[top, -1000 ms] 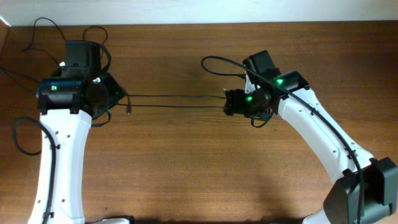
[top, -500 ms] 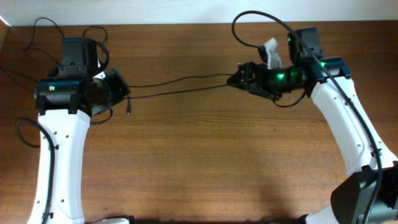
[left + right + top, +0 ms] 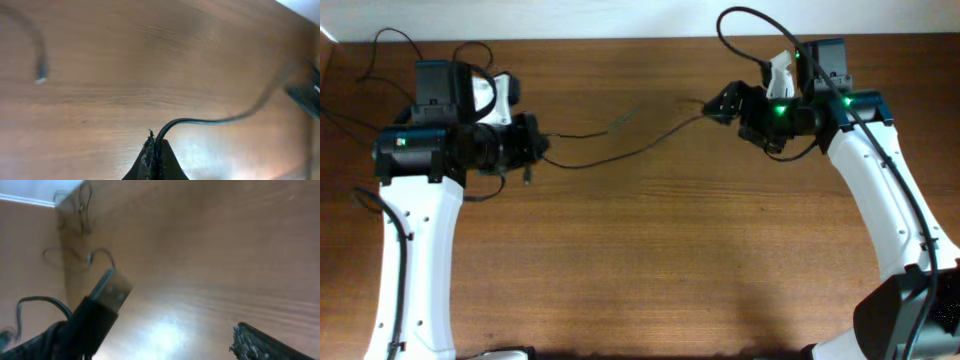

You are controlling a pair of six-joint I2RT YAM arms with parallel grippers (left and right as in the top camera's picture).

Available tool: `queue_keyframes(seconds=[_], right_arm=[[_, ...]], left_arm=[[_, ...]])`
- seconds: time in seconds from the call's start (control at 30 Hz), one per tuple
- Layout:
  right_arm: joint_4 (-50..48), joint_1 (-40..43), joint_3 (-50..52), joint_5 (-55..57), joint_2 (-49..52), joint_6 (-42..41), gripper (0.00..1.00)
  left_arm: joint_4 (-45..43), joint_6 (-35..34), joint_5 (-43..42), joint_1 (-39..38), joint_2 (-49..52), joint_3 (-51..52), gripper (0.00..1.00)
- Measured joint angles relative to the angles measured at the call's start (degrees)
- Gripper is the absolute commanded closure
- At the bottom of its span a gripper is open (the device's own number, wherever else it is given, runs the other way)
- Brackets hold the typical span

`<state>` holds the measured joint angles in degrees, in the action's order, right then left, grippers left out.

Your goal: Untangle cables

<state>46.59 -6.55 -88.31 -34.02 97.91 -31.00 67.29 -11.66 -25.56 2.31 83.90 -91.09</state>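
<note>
Thin black cables (image 3: 620,155) sag across the wooden table between the two arms. My left gripper (image 3: 537,148) is shut on one cable (image 3: 200,121), which curves away to the right from the jaws of that gripper (image 3: 156,146). A second strand with a small plug end (image 3: 40,77) shows blurred at the upper left. A short plug end (image 3: 527,178) hangs below the left gripper. My right gripper (image 3: 725,102) stands open above the table. In the right wrist view its jaws are wide apart around the gap (image 3: 167,337), and a USB plug (image 3: 110,291) lies by the left jaw.
Thicker black arm cables loop at the back left (image 3: 390,45), beside the left arm (image 3: 350,215) and above the right arm (image 3: 750,20). The table's back edge (image 3: 620,38) meets a white wall.
The right gripper has opened and moved up and to the right. The cables, pulled taut a second ago, now hang slack. The left gripper has shifted a little to the right, still shut.
</note>
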Motion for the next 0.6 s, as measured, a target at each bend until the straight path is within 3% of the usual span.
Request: queue_keyframes(seconds=[0.1,0.23,0.37,0.47,0.6], right_arm=[[-4.33,0.15,-0.02,-0.59,0.00,-4.72,0.02],[-9.11,0.15,-0.09,-8.74,0.00,-6.80,0.02],[7.19,0.24,-0.72,5.88,0.04,-7.15,0.02],[11.56,0.24,-0.74,10.67,0.09,-1.53,0.02],[13.46,-0.22,-0.72,10.43,0.09,4.76,0.01]], left_arm=[[-0.57,5.07,-5.44,-2.86,0.00,0.00,1.00],[-0.90,7.80,-6.45,-5.70,0.00,0.00,1.00],[-0.59,5.55,-0.42,-5.68,-0.02,0.00,1.00],[-1.31,4.72,0.59,-5.68,0.00,0.00,1.00],[-6.45,4.00,-7.67,-5.68,0.00,0.00,1.00]])
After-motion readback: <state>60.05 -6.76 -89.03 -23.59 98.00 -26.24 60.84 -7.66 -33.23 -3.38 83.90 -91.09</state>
